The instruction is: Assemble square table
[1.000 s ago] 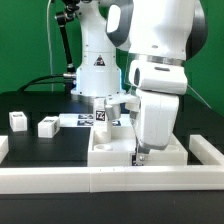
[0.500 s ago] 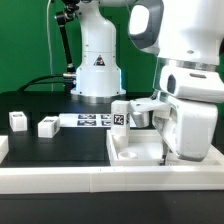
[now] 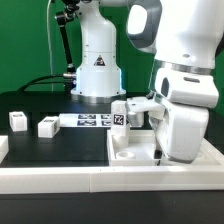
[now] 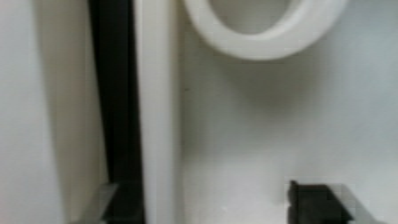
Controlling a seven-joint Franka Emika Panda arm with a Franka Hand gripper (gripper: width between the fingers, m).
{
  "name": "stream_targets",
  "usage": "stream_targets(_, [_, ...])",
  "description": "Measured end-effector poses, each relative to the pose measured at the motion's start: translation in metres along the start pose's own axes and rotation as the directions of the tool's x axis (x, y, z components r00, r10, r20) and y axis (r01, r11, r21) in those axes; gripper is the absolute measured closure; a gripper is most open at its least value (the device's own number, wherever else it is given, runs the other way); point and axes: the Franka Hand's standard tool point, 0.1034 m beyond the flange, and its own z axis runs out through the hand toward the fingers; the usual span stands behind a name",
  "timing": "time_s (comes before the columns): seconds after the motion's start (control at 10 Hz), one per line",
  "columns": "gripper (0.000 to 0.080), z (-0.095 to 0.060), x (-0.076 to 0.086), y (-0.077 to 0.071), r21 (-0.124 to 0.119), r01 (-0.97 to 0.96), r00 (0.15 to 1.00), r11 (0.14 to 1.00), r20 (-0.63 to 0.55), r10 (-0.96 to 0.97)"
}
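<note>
At the front edge of the black surface, a long white border rail is seen lying across the exterior view. Just behind it, towards that view's right, the square table slab is found, with the arm lowered over its right part. In the wrist view the fingers are shown spread apart, pinching nothing, their dark tips set low on either side of the slab's edge, with a round raised ring on the slab ahead of them. A black-and-white tag is carried on the upright leg at the slab's far-left corner. Further back and left, the marker board and two short legs are laid well apart from the fingers
</note>
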Motion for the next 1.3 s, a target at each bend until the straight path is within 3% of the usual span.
stream_targets(0.1, [0.0198,-0.004,-0.003,-0.004,0.024,-0.002,1.000,1.000,0.010,0.002])
stream_targets(0.2, [0.0198,-0.013,-0.006,-0.003,0.028,-0.006,1.000,1.000,0.013,0.006])
stream_targets(0.3, [0.0160,-0.023,-0.009,0.000,0.014,-0.013,1.000,1.000,0.010,0.013])
stream_targets(0.6, [0.0153,-0.062,-0.046,-0.005,-0.019,-0.060,0.998,0.998,0.001,0.061])
stream_targets(0.8, [0.0150,-0.065,-0.076,-0.025,-0.009,-0.086,0.996,0.996,-0.001,0.086])
stream_targets(0.9, [0.0150,-0.063,-0.084,-0.027,-0.011,-0.115,0.993,0.993,-0.004,0.115])
stream_targets(1.1, [0.0150,-0.062,-0.079,-0.027,-0.010,-0.143,0.990,0.990,-0.006,0.143])
stream_targets(1.3, [0.0150,-0.059,-0.081,-0.028,-0.003,-0.332,0.943,0.943,-0.008,0.332])
